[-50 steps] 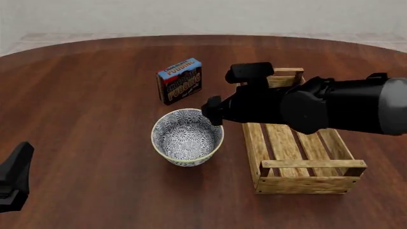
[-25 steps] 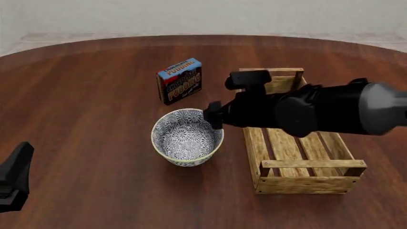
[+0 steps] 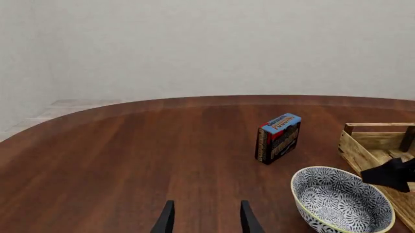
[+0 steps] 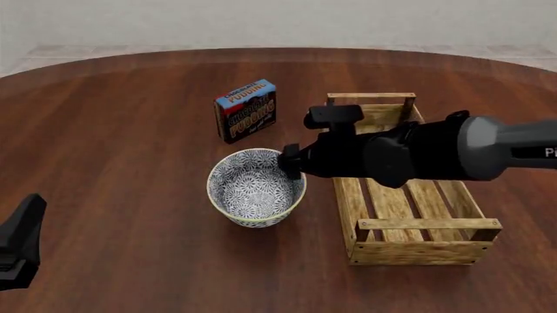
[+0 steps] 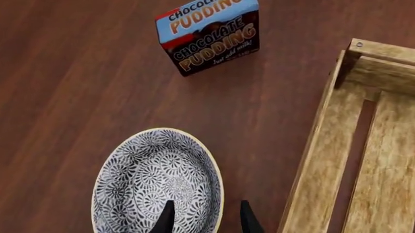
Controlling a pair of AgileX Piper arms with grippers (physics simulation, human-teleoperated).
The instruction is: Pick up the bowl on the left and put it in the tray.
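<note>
The blue-patterned bowl stands upright on the table, left of the long wooden tray. My right gripper hangs over the bowl's tray-side rim. In the right wrist view it is open, one finger over the bowl's inside and the other outside the rim, beside the tray's wall. My left gripper is open with only bare table between its fingers; it sits low at the front left, well away from the bowl.
A chocolate pudding box stands behind the bowl, also seen as the box from the right wrist and the box from the left wrist. The tray holds nothing visible. The right arm reaches across the tray's far half.
The right arm has dropped lower and its gripper has settled closer over the bowl's right rim. Bowl, tray and left arm have not moved.
</note>
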